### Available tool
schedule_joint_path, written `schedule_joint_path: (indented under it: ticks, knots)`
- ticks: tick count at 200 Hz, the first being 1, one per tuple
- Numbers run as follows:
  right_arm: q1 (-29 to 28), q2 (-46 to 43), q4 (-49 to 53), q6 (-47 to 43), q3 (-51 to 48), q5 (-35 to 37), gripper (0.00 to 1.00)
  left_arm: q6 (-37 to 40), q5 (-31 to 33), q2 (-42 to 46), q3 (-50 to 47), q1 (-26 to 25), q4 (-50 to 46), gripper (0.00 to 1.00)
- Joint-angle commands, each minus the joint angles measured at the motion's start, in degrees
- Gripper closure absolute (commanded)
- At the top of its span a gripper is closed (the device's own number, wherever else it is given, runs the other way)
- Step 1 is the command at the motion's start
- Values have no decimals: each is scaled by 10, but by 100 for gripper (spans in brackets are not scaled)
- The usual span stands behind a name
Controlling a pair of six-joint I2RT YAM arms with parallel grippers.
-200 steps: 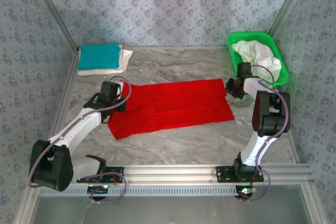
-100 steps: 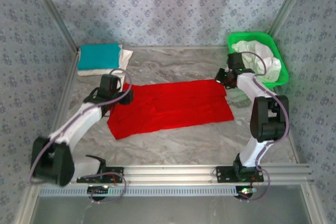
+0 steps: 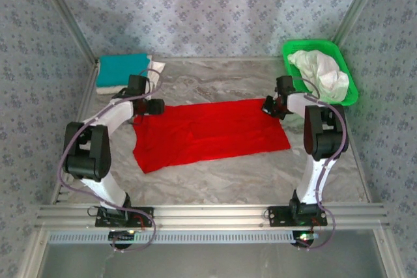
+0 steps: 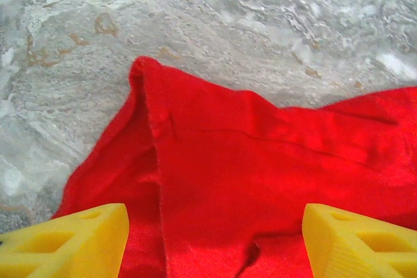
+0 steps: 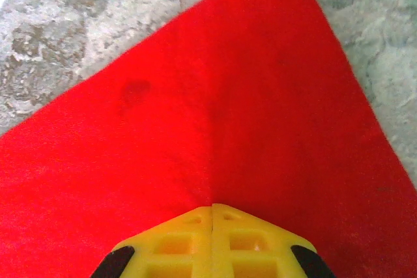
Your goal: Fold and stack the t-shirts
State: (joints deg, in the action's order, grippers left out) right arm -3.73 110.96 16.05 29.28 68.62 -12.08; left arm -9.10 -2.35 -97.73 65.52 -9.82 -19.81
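Observation:
The bright red t-shirt [image 3: 212, 131] lies flat on the marble table, folded into a long band. My left gripper [image 3: 155, 105] hovers open over its far left corner, and the yellow fingers [image 4: 71, 239] stand wide apart over the red cloth [image 4: 260, 180]. At the shirt's far right corner my right gripper [image 3: 268, 106] is shut, its pads [image 5: 212, 216] pressed together on the red cloth [image 5: 195, 109], which creases up from the tips. A folded teal t-shirt [image 3: 122, 69] rests on folded white ones [image 3: 154, 75] at the far left.
A green mesh basket [image 3: 307, 45] at the far right corner holds crumpled white t-shirts [image 3: 319, 69]. Patterned walls close in the table on three sides. Bare marble [image 3: 215, 79] lies between the stack and the basket, and more in front of the red shirt.
The left arm has swung toward the far side. The left gripper went from the shirt's left edge to its far left corner. The right gripper moved left onto the far right corner.

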Motion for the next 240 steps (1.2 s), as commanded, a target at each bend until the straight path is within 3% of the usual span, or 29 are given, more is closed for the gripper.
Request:
schedule_joint_path:
  ticks: [1, 39, 73, 130, 149, 178, 191, 222, 240]
  knots:
    - [-2, 7, -7, 16, -25, -9, 100, -1, -39, -30, 32, -2, -25, 29]
    - [-3, 5, -1, 15, -13, -9, 100, 3, -52, -43, 23, -5, -24, 31]
    - [-3, 5, 0, 15, -8, -9, 100, -3, -29, -40, -1, -5, -9, 43]
    - [-3, -3, 7, 8, -8, -8, 100, -28, 18, -29, 7, -1, -20, 40]
    - [-1, -7, 8, 9, -8, -7, 100, -40, -6, -40, 23, 0, -36, 39]
    - [-2, -8, 7, 8, -8, -8, 100, -60, 8, -46, 13, -1, -37, 40]
    - [-1, -8, 7, 9, -8, -6, 100, -59, 3, -42, 3, -1, -27, 48]
    - [-1, -8, 8, 6, -8, -5, 100, -57, -1, -33, 3, -7, -19, 86]
    - [-1, -10, 9, 7, -8, -5, 100, -56, 3, -35, 10, -8, -28, 94]
